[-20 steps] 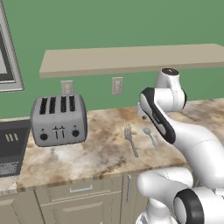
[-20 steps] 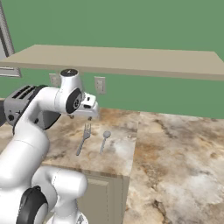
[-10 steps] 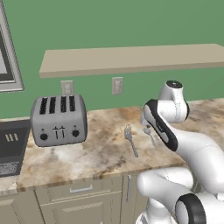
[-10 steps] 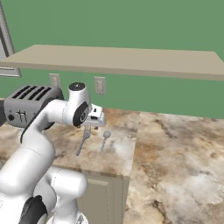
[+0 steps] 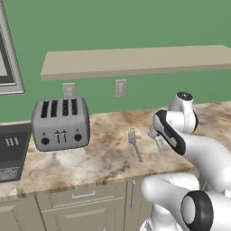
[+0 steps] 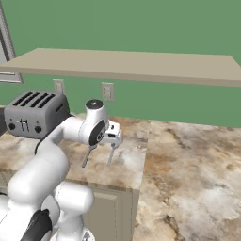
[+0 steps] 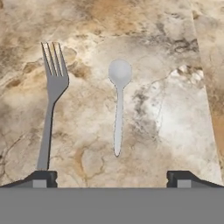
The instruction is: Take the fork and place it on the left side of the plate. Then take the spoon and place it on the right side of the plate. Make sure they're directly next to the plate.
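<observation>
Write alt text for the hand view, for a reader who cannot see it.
A slim grey metal fork and a shorter whitish spoon lie side by side, apart, on a mottled brown stone counter, fork to the picture's left. The open gripper hangs above them, untouching, its dark fingertips at the bottom edge.

The arm is bending forward and low, wrist tipping down, end effector (image 7: pixel 112 177) hanging with jaws spread wide, holding nothing.
</observation>
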